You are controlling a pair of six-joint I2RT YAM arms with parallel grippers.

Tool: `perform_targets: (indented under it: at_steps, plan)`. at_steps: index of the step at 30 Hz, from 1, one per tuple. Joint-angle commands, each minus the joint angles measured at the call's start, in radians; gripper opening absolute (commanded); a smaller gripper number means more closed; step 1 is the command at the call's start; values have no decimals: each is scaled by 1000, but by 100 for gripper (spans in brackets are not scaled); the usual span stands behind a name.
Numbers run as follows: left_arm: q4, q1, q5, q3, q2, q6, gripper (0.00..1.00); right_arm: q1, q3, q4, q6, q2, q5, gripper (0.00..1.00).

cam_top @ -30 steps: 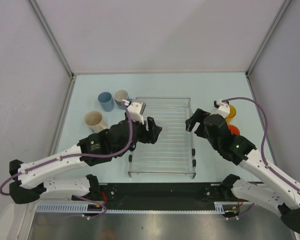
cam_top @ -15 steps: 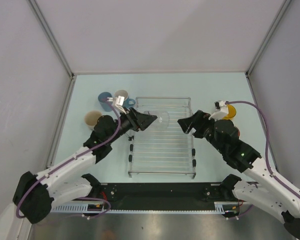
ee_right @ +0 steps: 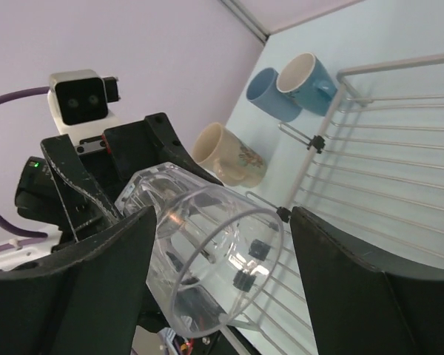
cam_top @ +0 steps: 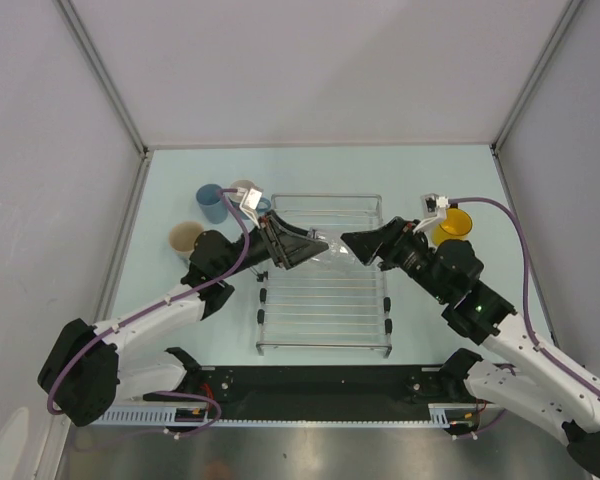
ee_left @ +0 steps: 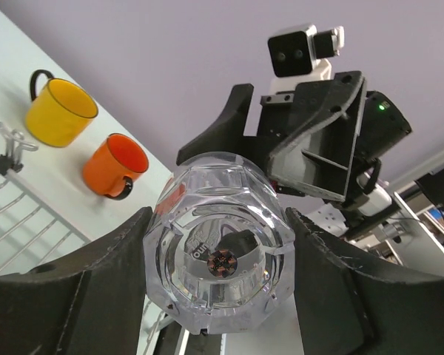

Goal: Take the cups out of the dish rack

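Left wrist: clear glass point(ee_left: 218, 259) between jaws

The silver wire dish rack point(cam_top: 325, 300) lies flat mid-table. The clear glass point(cam_top: 325, 246) hangs on its side above the rack's far end, mouth rightward. Two light blue cups point(cam_top: 211, 203) and the beige cup point(cam_top: 186, 238) stand upright far left of the rack. The yellow mug point(cam_top: 454, 222) and orange mug point(ee_left: 118, 164) stand to its right.

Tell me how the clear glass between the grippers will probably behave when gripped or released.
The clear glass looks rigid and probably fragile, so a drop onto the dish rack could chip it. Its smooth wall seems slippery in the left gripper. Round and held sideways, it would likely roll if released.
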Motion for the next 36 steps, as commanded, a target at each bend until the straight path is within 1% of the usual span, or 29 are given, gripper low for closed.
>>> perform_targets:
  at_steps: [1,3,4,7,10,14,15,17,18,19,22,25,33,36]
  plan:
    - [131,0,60,0,-4,-33,0,-4,-8,137,19,31,-90,69]
    - [131,0,63,0,0,-36,0,-4,-11,152,25,39,-110,60]
    - [132,0,64,1,2,-36,0,-4,-11,166,33,45,-113,53]
    - [143,0,74,0,10,-44,0,-4,-9,189,38,62,-138,45]
    - [148,-2,78,-2,20,-50,0,-4,-11,232,56,91,-190,42]
    - [158,0,84,-2,36,-58,0,0,-9,280,81,129,-256,42]
    - [160,-2,86,-2,36,-55,0,2,-8,283,84,135,-268,43]
    - [157,-2,84,-2,39,-52,0,8,-4,281,84,134,-273,49]
    - [143,-2,77,1,37,-47,0,11,-1,275,78,131,-259,54]
    - [131,-2,68,3,30,-32,0,11,0,246,73,117,-245,63]
    - [53,-2,13,11,4,22,0,14,6,176,47,73,-182,73]
    - [-29,-2,-26,26,-30,69,0,13,3,142,36,37,-149,77]
    - [-115,1,-86,47,-45,131,0,28,5,119,38,10,-132,77]
    - [-151,0,-123,52,-56,161,1,37,9,100,22,-7,-96,78]
